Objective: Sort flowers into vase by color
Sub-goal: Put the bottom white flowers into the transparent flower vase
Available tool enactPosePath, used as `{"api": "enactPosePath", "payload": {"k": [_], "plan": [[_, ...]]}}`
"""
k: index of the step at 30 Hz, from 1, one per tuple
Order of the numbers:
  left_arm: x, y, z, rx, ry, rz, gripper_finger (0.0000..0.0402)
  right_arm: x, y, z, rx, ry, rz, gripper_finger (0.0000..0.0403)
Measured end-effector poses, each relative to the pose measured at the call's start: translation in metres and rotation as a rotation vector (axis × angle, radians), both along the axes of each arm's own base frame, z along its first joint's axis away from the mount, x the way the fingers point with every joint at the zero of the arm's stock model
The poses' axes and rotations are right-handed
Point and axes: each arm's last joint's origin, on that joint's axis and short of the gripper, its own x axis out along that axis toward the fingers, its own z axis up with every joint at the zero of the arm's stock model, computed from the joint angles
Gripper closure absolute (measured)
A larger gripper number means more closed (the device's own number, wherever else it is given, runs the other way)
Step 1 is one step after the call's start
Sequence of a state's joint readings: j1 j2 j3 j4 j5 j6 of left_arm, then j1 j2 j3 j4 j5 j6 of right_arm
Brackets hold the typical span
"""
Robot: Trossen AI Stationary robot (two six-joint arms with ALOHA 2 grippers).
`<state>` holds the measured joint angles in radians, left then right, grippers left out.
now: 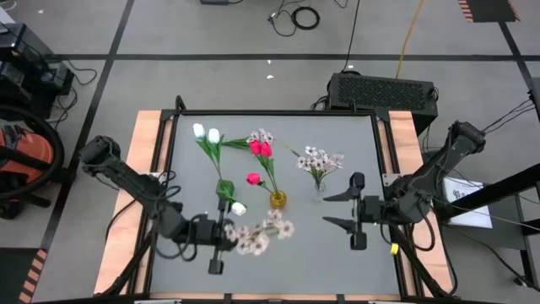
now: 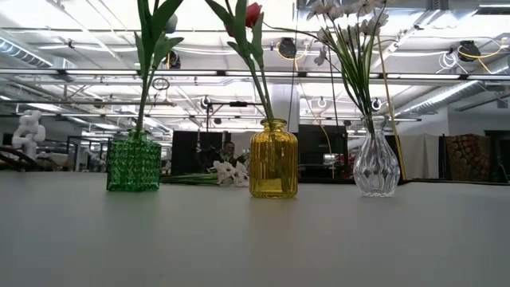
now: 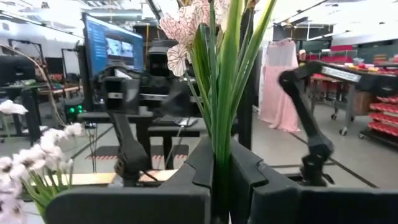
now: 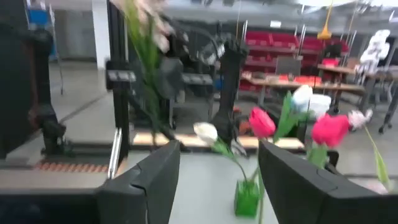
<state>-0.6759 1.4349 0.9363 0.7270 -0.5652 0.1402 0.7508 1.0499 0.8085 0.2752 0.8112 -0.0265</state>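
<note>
1. The left gripper (image 3: 222, 180), at the near left of the table, is clenched on the green stems of a pale blossom spray (image 3: 186, 28); in the high view its blossoms (image 1: 263, 233) lie just right of the gripper (image 1: 215, 232).
2. The grip sits low on the stems, so the heavy blossom end could swing or slip out when it is lifted.
3. The clear vase (image 2: 375, 166) at the right already holds pale sprays (image 1: 319, 159); these could be knocked, or the light vase tipped, if the new stems are pushed in at an angle.
4. The yellow vase (image 2: 273, 159) with pink-red tulips (image 1: 261, 149) stands between the held spray and the clear vase, and could be brushed in passing.
5. The right gripper (image 4: 219, 180) is held with its fingers apart and empty, near right of the vases.
6. In the low view the flower heads are mostly cut off and neither gripper is shown.
7. One pink tulip (image 1: 253, 178) and a white one (image 1: 239, 208) are small; the pink one stands in the yellow vase and the white one in the green vase.
</note>
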Motion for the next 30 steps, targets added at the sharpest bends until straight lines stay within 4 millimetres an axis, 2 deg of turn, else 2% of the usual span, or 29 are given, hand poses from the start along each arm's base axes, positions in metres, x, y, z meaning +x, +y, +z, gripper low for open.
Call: {"api": "enactPosePath", "payload": {"k": [4, 8, 14, 19, 30], "plan": [[0.014, 0.017, 0.004, 0.007, -0.016, 0.000, 0.0384, 0.014, 0.009, -0.001, -0.008, -0.066, -0.015, 0.0193], [0.025, 0.023, 0.008, 0.015, -0.036, -0.032, 0.0384, 0.026, 0.013, -0.004, 0.015, -0.117, -0.034, 0.0193], [0.044, 0.020, 0.001, 0.031, -0.018, -0.029, 0.0383, 0.046, 0.013, -0.004, 0.061, -0.155, 0.019, 0.0193], [0.056, 0.013, -0.005, 0.045, 0.001, -0.028, 0.0381, 0.064, 0.026, 0.004, 0.006, -0.107, 0.040, 0.0192], [0.062, 0.010, -0.008, 0.075, 0.006, -0.023, 0.0379, 0.103, 0.056, 0.017, -0.101, 0.038, 0.043, 0.0192]]}}
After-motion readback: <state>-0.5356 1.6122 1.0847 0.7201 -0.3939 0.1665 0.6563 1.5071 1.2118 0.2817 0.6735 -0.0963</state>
